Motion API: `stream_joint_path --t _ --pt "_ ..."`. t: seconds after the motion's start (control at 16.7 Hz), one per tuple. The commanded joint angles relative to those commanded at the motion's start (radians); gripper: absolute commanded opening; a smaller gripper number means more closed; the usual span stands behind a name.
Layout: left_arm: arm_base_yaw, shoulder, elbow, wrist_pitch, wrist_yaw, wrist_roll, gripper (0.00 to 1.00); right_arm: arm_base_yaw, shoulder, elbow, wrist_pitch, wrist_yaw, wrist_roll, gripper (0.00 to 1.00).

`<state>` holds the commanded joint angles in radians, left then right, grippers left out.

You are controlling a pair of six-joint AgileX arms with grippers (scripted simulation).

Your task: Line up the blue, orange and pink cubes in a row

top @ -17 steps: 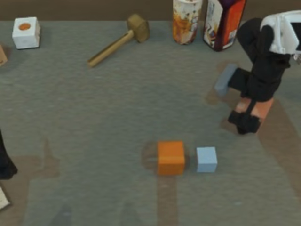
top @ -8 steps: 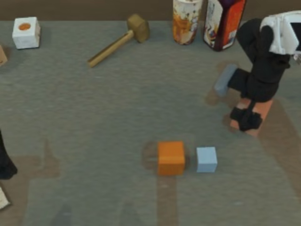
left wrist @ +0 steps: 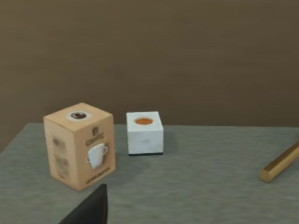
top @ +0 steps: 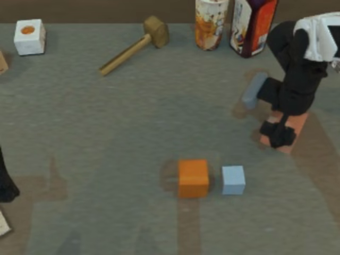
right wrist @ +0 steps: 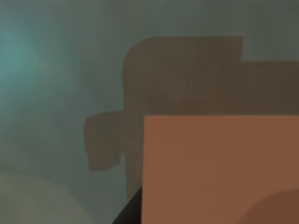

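The pink cube sits at the right of the table, and my right gripper is straight down over it, shut on it. The lower right of the right wrist view is filled by the cube's top face, with a dark finger against its edge. The orange cube and the small blue cube stand side by side near the middle front, a small gap between them, left of and nearer the front than the pink cube. My left gripper is parked at the left edge, open; one finger shows in its wrist view.
A wooden mallet, a can and a dark bottle lie along the back. A white cube with an orange dot and a coffee box stand at the back left. A grey-blue piece is part of the right arm.
My right gripper came down around the pink cube, so more of the cube shows around the fingers. It has held still for the last half second. The orange and blue cubes have not moved.
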<state>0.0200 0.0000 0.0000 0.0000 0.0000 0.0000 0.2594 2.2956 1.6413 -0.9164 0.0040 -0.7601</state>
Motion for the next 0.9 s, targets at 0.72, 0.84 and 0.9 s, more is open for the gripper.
stream_joint_path --t 0.72,0.84,0.9 --pt "0.000 0.000 0.000 0.000 0.000 0.000 1.00 0.005 -0.073 0.125 -0.206 -0.004 0.002 0.00" --pt "0.000 0.000 0.000 0.000 0.000 0.000 1.00 0.007 -0.092 0.151 -0.241 -0.004 0.002 0.00" --pt "0.000 0.000 0.000 0.000 0.000 0.000 1.00 0.007 -0.094 0.153 -0.243 -0.004 0.002 0.00"
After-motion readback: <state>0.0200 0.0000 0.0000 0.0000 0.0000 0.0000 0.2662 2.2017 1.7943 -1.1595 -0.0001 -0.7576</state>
